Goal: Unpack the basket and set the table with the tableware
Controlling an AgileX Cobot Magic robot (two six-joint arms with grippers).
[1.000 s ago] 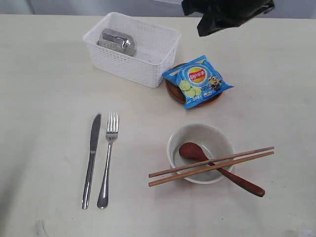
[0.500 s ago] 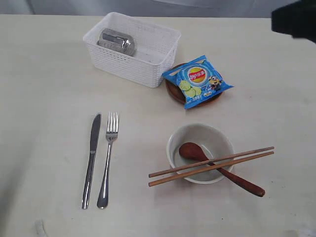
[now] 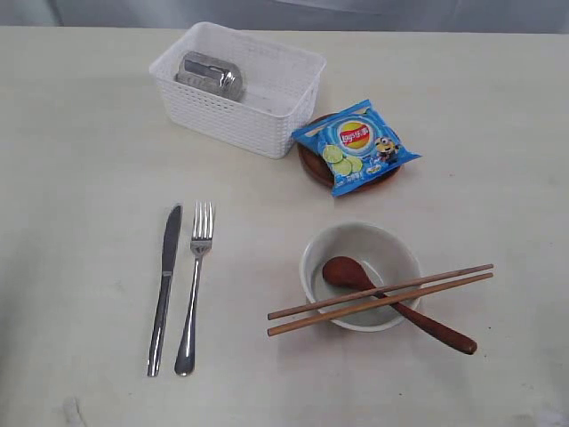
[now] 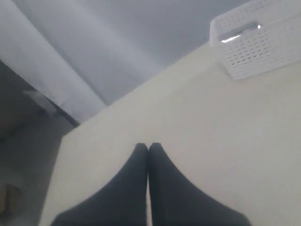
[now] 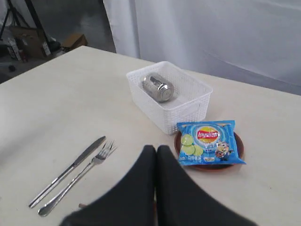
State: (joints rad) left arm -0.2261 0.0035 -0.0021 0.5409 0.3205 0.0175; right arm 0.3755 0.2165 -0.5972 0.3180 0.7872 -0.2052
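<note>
The left gripper (image 4: 148, 147), dark jaws pressed flat together, hangs low over the large pale cream tabletop (image 4: 225, 141). The right gripper (image 5: 156, 149), closed just as tight, hovers well above that tabletop.

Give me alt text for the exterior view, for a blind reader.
Table with knife beside fork, chopsticks across a bowl holding a wooden spoon, a chips packet on a brown plate, and a steel cup lying in a white basket.

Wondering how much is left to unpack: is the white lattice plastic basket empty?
No, a shiny steel cup lies on its side inside the white lattice plastic basket.
</note>
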